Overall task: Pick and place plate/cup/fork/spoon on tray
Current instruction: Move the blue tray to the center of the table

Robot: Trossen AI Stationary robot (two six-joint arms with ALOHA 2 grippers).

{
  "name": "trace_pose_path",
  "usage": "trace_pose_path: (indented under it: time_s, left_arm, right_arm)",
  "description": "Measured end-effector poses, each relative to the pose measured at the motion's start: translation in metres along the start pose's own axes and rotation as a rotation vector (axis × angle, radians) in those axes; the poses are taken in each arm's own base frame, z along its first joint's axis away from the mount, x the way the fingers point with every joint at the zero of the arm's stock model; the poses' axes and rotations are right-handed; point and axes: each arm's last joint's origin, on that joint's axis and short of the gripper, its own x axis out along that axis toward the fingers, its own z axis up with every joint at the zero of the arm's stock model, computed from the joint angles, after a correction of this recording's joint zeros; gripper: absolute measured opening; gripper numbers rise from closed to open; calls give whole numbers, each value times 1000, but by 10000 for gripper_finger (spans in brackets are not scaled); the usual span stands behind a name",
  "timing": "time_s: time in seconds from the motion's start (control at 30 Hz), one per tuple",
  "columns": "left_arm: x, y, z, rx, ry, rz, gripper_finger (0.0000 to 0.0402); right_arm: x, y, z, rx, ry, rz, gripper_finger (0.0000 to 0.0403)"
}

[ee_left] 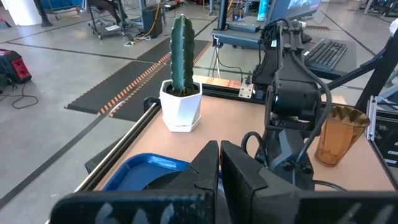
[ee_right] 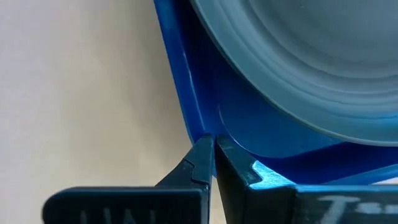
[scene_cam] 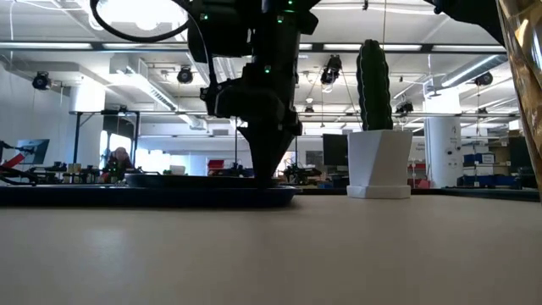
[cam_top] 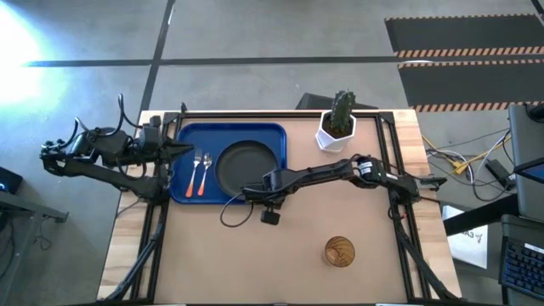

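Observation:
The blue tray (cam_top: 189,136) lies flat on the table's far left part. The black plate (cam_top: 249,166) sits in its right half. The orange-handled fork and spoon (cam_top: 201,174) lie side by side in its left half; which is which I cannot tell. The amber cup (cam_top: 339,252) stands upright on the table at the near right, and it also shows in the left wrist view (ee_left: 336,134). My right gripper (ee_right: 213,144) is at the tray's near rim, just in front of the plate (ee_right: 298,56), and shut on it. My left gripper (ee_left: 219,155) is shut and empty above the tray's left edge. My right gripper pinches the tray's near rim (ee_right: 198,118) between its two fingers, one finger on the outer side and one inside the tray. The fingers come from above, pointing down (scene_cam: 267,174). The tray lies flat on the table.
A white pot with a green cactus (cam_top: 338,123) stands at the far right of the tray; it also shows in the low view (scene_cam: 377,127). Bare tabletop lies between the tray and the cup. A black cable (cam_top: 231,211) loops in the air near my right gripper.

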Motion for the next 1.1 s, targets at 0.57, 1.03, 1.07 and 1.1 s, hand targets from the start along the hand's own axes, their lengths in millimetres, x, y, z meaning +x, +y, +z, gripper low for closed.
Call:
trace_pose_path:
  time_s: [0.57,1.03,1.07,1.1]
  left_arm:
    - [0,0,0,-1,-1,0,0]
    - [0,0,0,-23,0,-2,0]
    - [0,0,0,-23,0,-2,0]
    - [0,0,0,-23,0,-2,0]
  right_arm:
    - [25,-14,-5,13,11,-4,8]
    - [22,-8,-46,7,233,13,8]
    - [21,-8,-49,19,245,7,8]
    - [20,-8,-53,32,253,2,8]
